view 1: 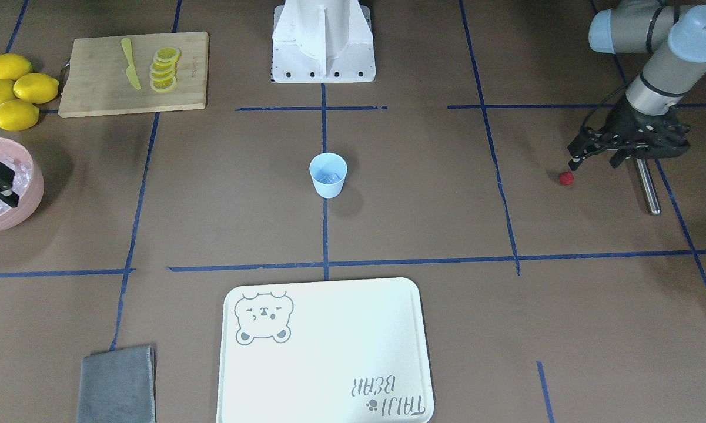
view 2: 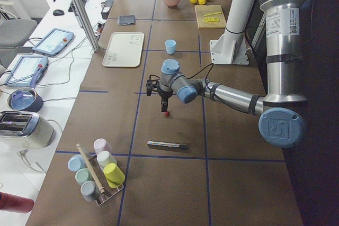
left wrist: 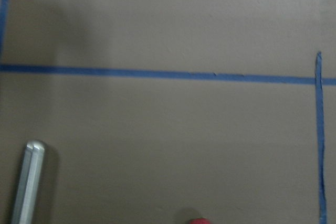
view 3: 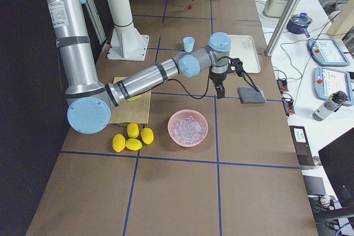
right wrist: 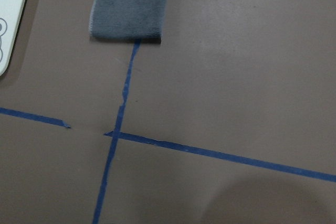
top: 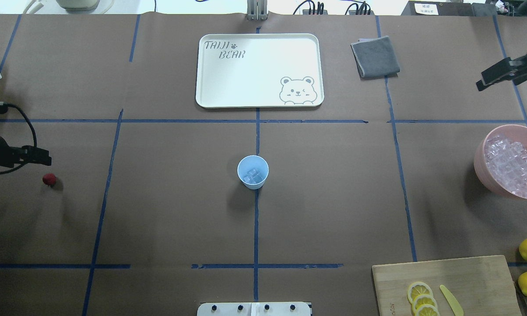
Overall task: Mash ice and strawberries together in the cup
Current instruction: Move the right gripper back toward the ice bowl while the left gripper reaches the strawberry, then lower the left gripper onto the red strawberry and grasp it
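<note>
The pale blue cup (top: 252,172) stands upright at the table's middle with a few cubes of ice (top: 253,176) in it. More ice (top: 513,169) is piled in the pink bowl (top: 480,163). One red strawberry (view 1: 565,178) lies on the brown paper at the robot's left, also at the bottom edge of the left wrist view as the strawberry (left wrist: 197,221). My left gripper (view 1: 594,160) hangs open just above it, one fingertip almost over the berry, holding nothing. My right gripper (view 3: 217,87) is open and empty, raised between the bowl and the grey cloth (view 3: 251,94).
A metal rod (view 1: 649,189) lies beside the left gripper. A white bear tray (view 1: 329,358) sits beyond the cup. Lemons (view 1: 14,91) and a cutting board (view 1: 94,94) with lemon slices and a yellow knife are near the bowl. A cup rack (view 2: 98,175) stands at the left end.
</note>
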Motion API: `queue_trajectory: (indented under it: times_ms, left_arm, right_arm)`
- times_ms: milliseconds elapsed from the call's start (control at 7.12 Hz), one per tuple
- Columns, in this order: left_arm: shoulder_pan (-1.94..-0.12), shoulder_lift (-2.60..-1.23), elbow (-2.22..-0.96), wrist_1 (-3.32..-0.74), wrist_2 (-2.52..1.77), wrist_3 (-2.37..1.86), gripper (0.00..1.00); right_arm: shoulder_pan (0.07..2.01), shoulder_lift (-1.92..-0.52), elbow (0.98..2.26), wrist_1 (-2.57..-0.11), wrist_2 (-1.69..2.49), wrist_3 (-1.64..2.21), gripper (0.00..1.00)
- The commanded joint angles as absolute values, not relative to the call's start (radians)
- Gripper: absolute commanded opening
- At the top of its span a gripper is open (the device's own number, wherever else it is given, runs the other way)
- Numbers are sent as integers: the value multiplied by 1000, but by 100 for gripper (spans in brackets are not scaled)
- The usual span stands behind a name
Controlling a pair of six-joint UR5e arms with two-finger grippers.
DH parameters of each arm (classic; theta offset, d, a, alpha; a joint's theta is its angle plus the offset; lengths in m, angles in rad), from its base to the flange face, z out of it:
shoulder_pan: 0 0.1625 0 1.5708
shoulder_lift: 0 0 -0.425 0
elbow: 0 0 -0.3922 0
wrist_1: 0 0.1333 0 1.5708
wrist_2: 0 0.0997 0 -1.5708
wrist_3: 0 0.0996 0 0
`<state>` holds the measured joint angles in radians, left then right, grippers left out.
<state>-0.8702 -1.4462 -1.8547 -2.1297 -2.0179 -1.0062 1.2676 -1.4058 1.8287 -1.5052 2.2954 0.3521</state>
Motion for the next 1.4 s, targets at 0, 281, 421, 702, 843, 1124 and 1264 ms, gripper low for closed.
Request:
queue_trajectory:
  times_ms: [0, 281, 421, 702, 843, 1124, 1264]
  left_arm:
    - [-793, -1433, -1797, -2232, -1952, -1075, 99]
    - [-778, -1446, -1755, -2232, -1937, -1074, 99]
    - [-778, -1466, -1726, -2235, -1939, -1072, 98]
    - [-775, -1474, -1713, -2235, -1939, -1072, 96]
    - [-775, -1486, -1703, -2235, -1939, -1071, 93]
    - [-776, -1497, -1687, -2235, -1942, -1069, 83]
    - [-776, -1496, -1687, -2235, -1944, -1069, 81]
  right_arm:
    - [1296, -1446, 1822, -1493, 2298, 305, 99]
    - [1296, -1457, 1824, -1496, 2298, 305, 99]
    - [1296, -1460, 1828, -1494, 2296, 305, 99]
    - [1298, -1460, 1829, -1494, 2293, 307, 99]
    - [1298, -1460, 1829, -1494, 2293, 307, 99]
    - [1302, -1457, 1829, -1494, 2298, 305, 99]
    - [1304, -1457, 1829, -1494, 2298, 307, 99]
